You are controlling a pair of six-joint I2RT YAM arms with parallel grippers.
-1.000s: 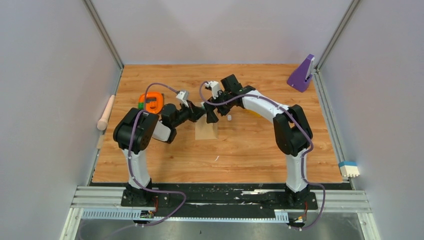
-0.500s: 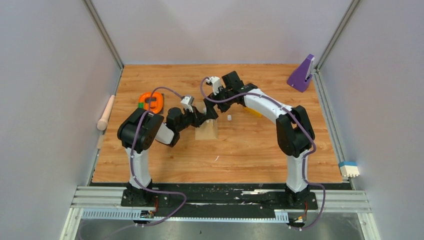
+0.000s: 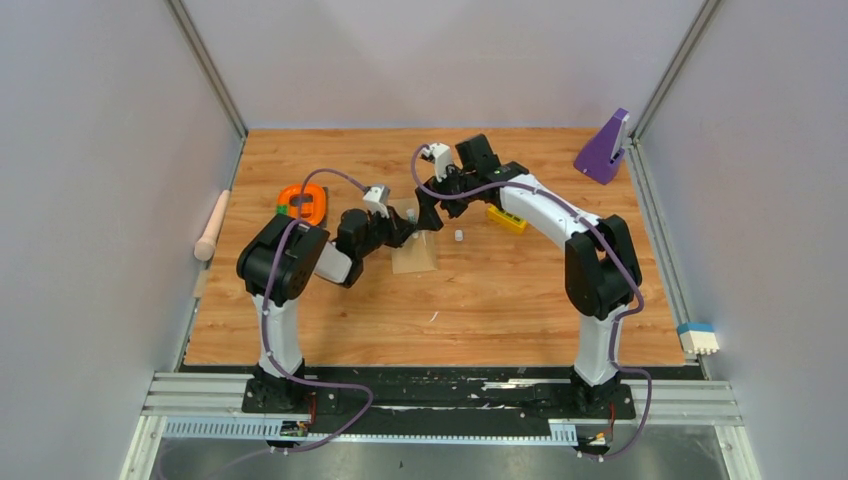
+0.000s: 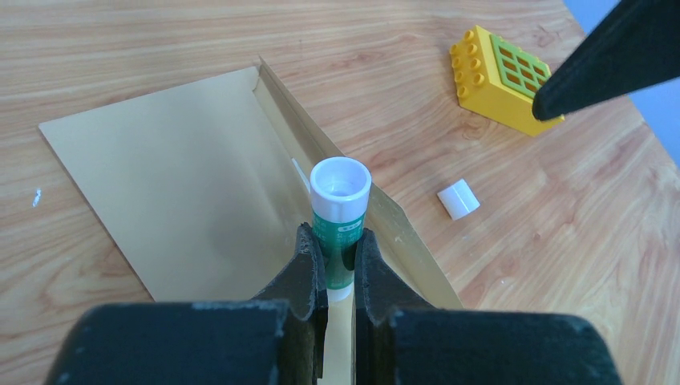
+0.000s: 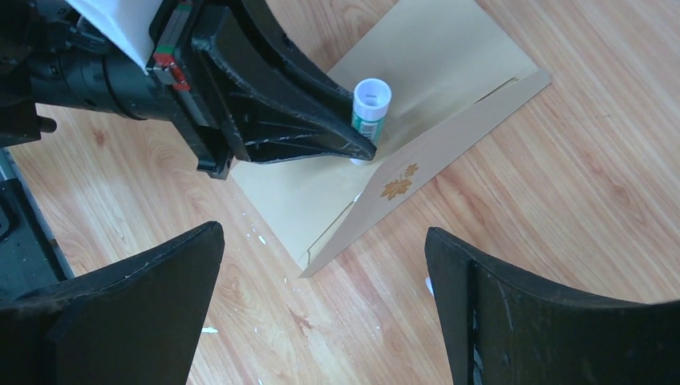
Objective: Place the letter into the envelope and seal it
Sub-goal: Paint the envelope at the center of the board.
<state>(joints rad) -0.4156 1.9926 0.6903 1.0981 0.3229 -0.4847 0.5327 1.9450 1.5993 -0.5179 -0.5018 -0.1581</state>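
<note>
The tan envelope (image 3: 414,259) lies flat on the wooden table, its flap (image 5: 417,160) folded out and slightly raised along one edge. My left gripper (image 4: 340,241) is shut on a green-and-white glue stick (image 4: 340,210), which is uncapped, its open white end pointing up toward the wrist camera over the flap's crease. The glue stick (image 5: 370,107) also shows in the right wrist view, over the envelope (image 5: 433,64). My right gripper (image 5: 323,234) hangs open above bare table beside the flap, holding nothing. The letter is out of view.
A small white cap (image 4: 459,199) lies on the table right of the envelope, a yellow brick (image 4: 501,76) beyond it. An orange object (image 3: 303,203) sits at the left, a purple stand (image 3: 604,148) in the back right corner, and a wooden roller (image 3: 212,225) by the left wall.
My right gripper has drawn back from the envelope toward the far side. The left gripper has lowered the glue stick over the envelope, which now lies flatter.
</note>
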